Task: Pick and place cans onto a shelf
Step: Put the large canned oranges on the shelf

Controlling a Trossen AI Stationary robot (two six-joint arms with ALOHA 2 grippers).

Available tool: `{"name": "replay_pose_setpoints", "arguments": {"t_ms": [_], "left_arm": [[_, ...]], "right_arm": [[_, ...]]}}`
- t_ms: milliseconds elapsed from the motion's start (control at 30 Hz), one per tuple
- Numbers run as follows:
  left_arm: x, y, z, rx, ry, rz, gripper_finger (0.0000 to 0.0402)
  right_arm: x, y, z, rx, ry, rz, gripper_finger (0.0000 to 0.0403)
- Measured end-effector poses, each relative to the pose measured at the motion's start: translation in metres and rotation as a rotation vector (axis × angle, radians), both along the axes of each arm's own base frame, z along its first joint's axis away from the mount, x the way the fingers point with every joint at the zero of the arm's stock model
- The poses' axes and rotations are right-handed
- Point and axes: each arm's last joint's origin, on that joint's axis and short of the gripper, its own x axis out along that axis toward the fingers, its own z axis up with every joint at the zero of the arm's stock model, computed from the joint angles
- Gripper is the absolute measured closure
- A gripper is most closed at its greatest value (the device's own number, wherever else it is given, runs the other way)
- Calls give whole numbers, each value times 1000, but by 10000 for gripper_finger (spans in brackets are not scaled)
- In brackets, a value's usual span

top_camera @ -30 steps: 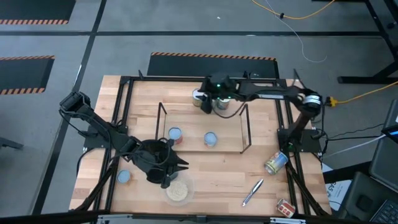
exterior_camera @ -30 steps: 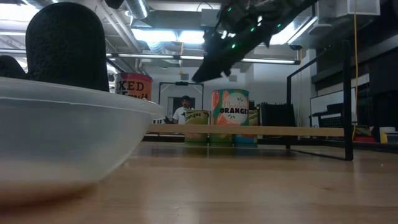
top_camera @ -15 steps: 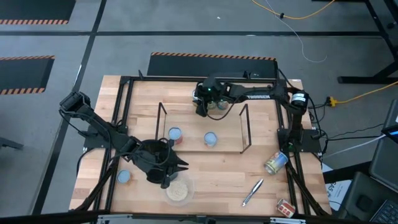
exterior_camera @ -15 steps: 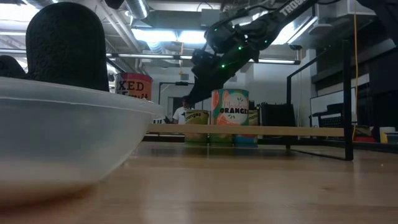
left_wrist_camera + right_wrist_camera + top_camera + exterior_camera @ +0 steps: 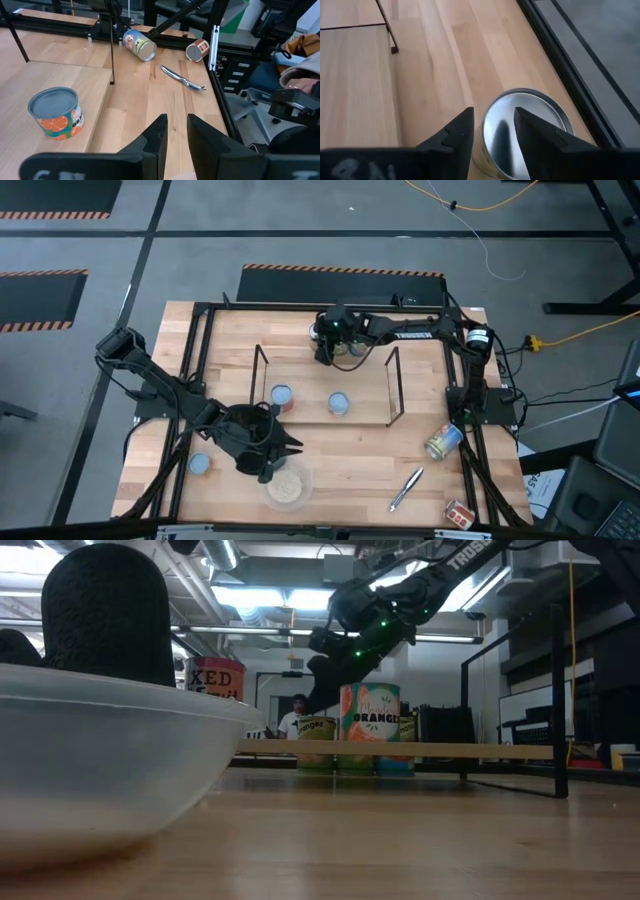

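Note:
A silvery-topped can (image 5: 527, 127) stands upright on the table behind the shelf (image 5: 365, 395), close to the far frame rail; the high view shows this can (image 5: 316, 331) too. My right gripper (image 5: 493, 114) hovers just above it, slanting down. It is open, and its fingers overlap the lid without touching it. A second can (image 5: 354, 351) stands beside it. Two cans (image 5: 282, 396) (image 5: 339, 403) stand on the shelf board. My left gripper (image 5: 176, 119) waits near the front, open by a narrow gap, with nothing between its fingers.
A clear bowl of grains (image 5: 286, 486) sits at the front beside my left gripper (image 5: 293, 446). A can (image 5: 200, 464) stands front left. Two cans (image 5: 443, 442) (image 5: 458, 513) lie tipped at the right, with a silver pen (image 5: 405, 488) to the left of them. A black frame (image 5: 205, 370) rings the tabletop.
My right gripper has come down and toward the table's left behind the shelf, tipping further downward. It now hangs over the far cans, most of the move coming early in the second. Its fingers have stayed open. My left arm has kept still.

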Motion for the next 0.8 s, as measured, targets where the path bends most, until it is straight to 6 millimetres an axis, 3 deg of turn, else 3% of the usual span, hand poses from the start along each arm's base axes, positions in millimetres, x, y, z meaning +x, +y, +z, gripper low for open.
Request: {"name": "replay_pose_setpoints", "arguments": {"t_ms": [567,800], "left_arm": [[0,0,0,-1,1,-3,335],[0,0,0,0,1,-3,335]], "right_arm": [[-6,2,-10,7,30,2,259],[-6,1,-10,7,27,1,309]]}}
